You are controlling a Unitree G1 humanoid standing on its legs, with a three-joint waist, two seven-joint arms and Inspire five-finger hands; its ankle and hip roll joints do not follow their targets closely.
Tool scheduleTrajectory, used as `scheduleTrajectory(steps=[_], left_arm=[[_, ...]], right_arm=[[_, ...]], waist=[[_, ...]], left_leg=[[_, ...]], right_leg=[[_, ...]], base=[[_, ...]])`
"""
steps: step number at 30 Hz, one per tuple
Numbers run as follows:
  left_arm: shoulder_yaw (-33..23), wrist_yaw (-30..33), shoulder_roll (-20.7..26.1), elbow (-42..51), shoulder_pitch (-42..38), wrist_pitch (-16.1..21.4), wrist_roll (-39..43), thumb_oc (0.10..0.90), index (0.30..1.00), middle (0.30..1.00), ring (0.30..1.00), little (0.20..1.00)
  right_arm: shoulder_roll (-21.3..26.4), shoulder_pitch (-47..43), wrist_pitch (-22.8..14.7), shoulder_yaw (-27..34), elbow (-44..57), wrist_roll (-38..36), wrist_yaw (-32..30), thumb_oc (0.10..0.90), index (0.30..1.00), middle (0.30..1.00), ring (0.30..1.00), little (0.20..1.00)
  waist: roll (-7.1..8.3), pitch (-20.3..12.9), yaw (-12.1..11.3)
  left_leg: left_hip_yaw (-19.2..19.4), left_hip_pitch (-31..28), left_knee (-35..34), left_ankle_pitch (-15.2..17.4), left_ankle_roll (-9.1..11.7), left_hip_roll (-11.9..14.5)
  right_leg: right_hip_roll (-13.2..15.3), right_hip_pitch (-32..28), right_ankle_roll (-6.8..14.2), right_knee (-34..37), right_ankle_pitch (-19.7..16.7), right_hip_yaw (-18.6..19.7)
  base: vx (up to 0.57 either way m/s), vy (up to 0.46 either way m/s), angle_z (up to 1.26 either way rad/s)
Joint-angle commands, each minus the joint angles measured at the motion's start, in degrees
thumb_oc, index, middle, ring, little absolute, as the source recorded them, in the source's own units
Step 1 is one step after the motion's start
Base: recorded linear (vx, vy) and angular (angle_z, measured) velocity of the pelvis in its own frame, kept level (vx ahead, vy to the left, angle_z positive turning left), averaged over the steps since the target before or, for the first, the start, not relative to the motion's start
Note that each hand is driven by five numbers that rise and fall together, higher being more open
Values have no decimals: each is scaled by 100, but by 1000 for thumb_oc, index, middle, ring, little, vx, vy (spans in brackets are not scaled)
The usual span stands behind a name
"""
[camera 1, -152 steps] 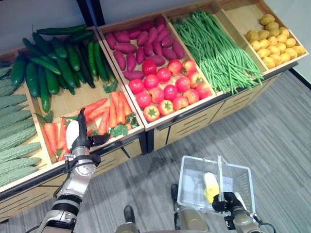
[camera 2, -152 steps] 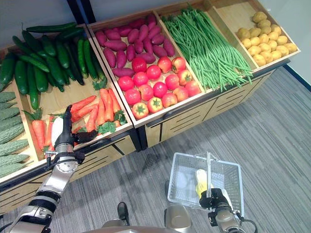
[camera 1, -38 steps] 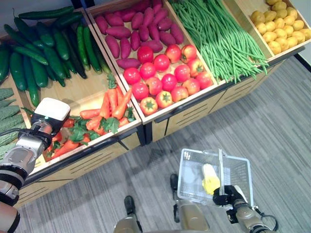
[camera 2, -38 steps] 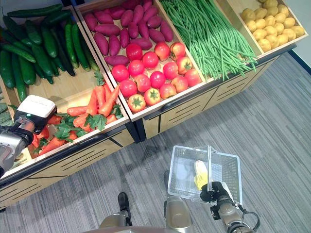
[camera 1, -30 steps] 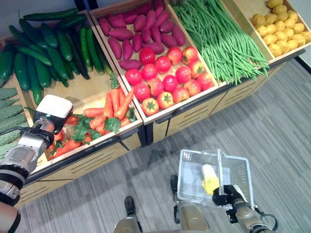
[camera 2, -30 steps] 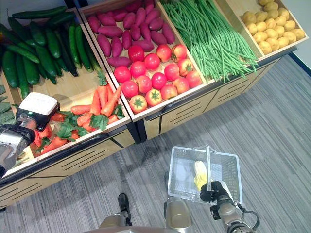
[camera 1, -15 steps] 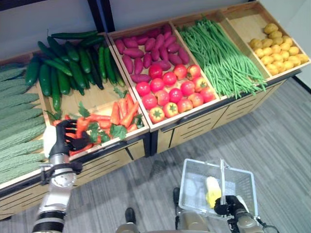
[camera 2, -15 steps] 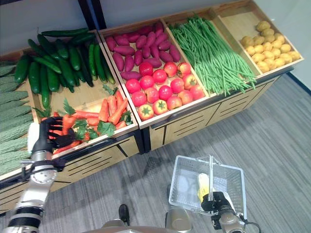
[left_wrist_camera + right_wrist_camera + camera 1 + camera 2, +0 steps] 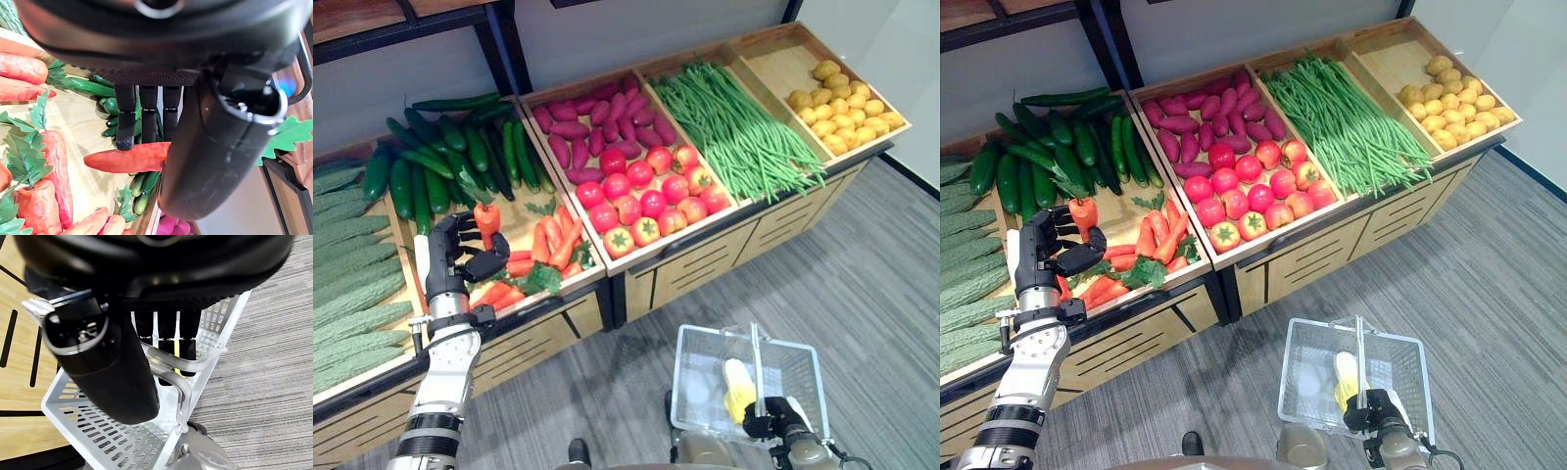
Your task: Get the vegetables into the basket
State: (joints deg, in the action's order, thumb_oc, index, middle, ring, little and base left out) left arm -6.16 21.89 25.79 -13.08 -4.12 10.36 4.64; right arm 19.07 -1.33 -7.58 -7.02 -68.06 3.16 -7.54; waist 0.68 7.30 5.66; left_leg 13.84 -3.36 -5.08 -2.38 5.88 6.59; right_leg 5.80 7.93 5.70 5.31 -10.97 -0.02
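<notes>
Step in hand: pick-up done, carry not yet begun. Left hand: fingers and thumb curled round 1 carrot, held upright above the carrot pile in the wooden display bin; the left wrist view shows the carrot pinched between fingers and thumb. Beyond the hand: cucumbers; to its right: tomatoes, sweet potatoes, green beans. Right hand: closed on the handle of the plastic basket, which hangs low over the floor, well apart from the left hand and already holds 1 yellow item, seemingly a Chinese cabbage. Next move, as judged: lift the carrot clear of the bin's front edge, swing it rightward and down to the basket's open top, then release. Open room: grey floor between bin front and basket looks unobstructed; the basket handle spans the opening, so entry beside it seems wise.
</notes>
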Motion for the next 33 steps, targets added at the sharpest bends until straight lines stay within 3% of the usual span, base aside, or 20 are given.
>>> scheduleTrajectory(steps=[1,5,11,13,15,16,18,20,24,27,33], left_arm=[[-242,-14,547,604,-338,658,96,400,300,300,300,300],[-163,-151,494,707,-289,706,189,400,300,300,300,300],[247,-580,392,1103,-485,868,684,400,300,300,300,300],[320,-640,399,1136,-521,867,716,400,300,300,300,300],[372,-699,404,1196,-548,865,734,400,300,300,300,300],[450,-799,406,1301,-585,919,801,400,300,300,300,300],[471,-831,462,1342,-613,968,883,400,300,300,300,300],[500,-914,527,1454,-624,986,943,400,300,300,300,300],[255,-1148,543,1838,-405,990,1204,400,300,300,300,300],[181,-1215,551,1931,-316,980,1201,400,300,300,300,300],[94,-1294,529,1983,-216,1012,1250,400,300,300,300,300]], right_arm=[[295,78,-177,-118,-76,155,-125,400,300,300,300,300],[296,85,-180,-68,-85,142,-134,400,300,300,300,300],[354,63,-152,214,-93,-39,-188,400,300,300,300,300],[352,92,-127,241,-90,-31,-177,400,300,300,300,300],[352,124,-117,283,-104,-32,-167,400,300,300,300,300],[333,130,-87,333,-91,-28,-158,400,300,300,300,300],[277,68,-80,307,-52,-74,-167,400,300,300,300,300],[231,15,-71,271,-94,-110,-171,400,300,300,300,300],[154,-58,-73,177,-111,-71,-167,400,300,300,300,300],[142,-103,-58,148,-137,-59,-147,400,300,300,300,300],[174,-23,-78,139,-76,-85,-131,400,300,300,300,300]], waist=[[254,-169,105],[272,-169,109],[425,57,189],[441,68,210],[470,73,245],[509,133,367],[492,169,339],[453,195,231],[310,130,-139],[315,45,-217],[316,-105,-194]], left_leg=[[-189,174,8,51,68,101],[-131,79,61,72,47,76],[-73,519,1119,573,-62,-86],[-27,529,1143,607,-101,-134],[29,537,1133,624,-147,-210],[162,573,1069,614,-209,-338],[364,661,1013,562,-256,-296],[535,697,974,503,-313,-216],[1207,556,808,455,-348,12],[1502,487,734,402,-366,33],[1853,298,668,244,-201,162]], right_leg=[[552,-314,477,-31,402,-209],[574,-373,481,-31,403,-187],[789,-294,580,-200,241,-26],[839,-234,624,-249,186,25],[895,-134,697,-283,13,97],[995,160,860,-302,-518,236],[990,407,864,-325,-578,237],[997,453,722,-568,-277,-209],[1121,-94,467,-1755,763,-1606],[1144,-312,480,-1961,833,-1703],[832,-597,416,-1167,1006,-1677]], base=[[0,0,0],[0,0,0],[-68,72,-2],[-87,148,-12],[-106,138,-20],[-118,113,-29],[-200,139,-45],[-199,117,-104],[-119,119,-122],[-65,-5,-78],[25,-115,-54]])
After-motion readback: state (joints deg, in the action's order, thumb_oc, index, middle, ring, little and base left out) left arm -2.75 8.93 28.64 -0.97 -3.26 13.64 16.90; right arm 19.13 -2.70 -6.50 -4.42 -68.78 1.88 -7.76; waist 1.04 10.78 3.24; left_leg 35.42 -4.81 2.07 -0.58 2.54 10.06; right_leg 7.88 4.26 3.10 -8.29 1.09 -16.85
